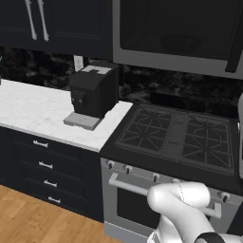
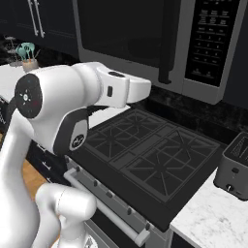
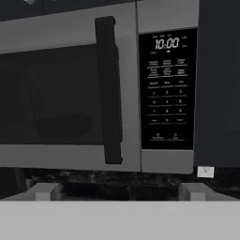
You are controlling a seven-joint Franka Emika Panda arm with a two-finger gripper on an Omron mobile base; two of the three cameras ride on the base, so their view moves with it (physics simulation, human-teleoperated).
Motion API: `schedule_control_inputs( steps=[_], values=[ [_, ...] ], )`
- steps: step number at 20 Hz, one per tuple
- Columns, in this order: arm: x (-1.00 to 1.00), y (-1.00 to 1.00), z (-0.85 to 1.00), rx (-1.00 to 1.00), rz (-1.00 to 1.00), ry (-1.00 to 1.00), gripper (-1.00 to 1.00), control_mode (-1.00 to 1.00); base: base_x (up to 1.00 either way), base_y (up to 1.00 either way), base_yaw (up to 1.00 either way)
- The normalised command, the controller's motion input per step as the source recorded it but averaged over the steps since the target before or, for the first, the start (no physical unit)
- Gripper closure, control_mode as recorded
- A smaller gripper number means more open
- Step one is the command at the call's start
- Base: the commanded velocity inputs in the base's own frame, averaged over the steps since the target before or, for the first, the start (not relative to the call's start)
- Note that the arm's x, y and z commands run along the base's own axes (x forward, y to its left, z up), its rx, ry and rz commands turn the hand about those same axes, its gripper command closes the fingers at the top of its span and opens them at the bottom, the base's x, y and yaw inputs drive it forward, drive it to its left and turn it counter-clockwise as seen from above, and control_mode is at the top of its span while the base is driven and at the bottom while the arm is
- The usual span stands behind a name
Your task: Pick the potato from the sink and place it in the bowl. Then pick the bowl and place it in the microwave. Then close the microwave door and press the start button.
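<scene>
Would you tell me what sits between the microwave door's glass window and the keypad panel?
In the hand view, a tall dark vertical handle stands on the microwave door, between its window and the keypad panel. The right base view shows it too.

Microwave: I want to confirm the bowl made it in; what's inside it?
Through the closed microwave door, its dark window shows a dim, wide, low shape like the bowl. The glass is too dark to reveal any potato.

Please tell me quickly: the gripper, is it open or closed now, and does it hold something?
Gripper: open, jaws wide apart, holding nothing; it faces the closed microwave door.
</scene>
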Motion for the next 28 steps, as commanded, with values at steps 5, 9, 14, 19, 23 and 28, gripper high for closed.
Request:
schedule_control_inputs(
  steps=[5,9,14,19,23,28],
  values=[
    [0.34,-0.32,0.0,0.0,-0.03,0.0,-1.0,-1.0,0.0,0.0,0.0],
    [0.27,-0.32,0.0,0.0,-0.08,0.0,-1.0,-1.0,0.0,0.0,0.0],
    [0.3,-0.22,0.0,0.0,-0.14,0.0,-1.0,-1.0,0.0,0.0,0.0],
    [0.37,-0.09,0.0,-0.02,-0.14,0.0,1.0,-1.0,0.0,0.0,0.0],
    [0.35,0.0,-0.02,-0.01,-0.07,-0.03,1.0,-1.0,0.0,0.0,0.0],
    [0.2,-0.06,-0.25,0.0,0.0,-0.14,1.0,-1.0,0.0,0.0,0.0]
  ],
)
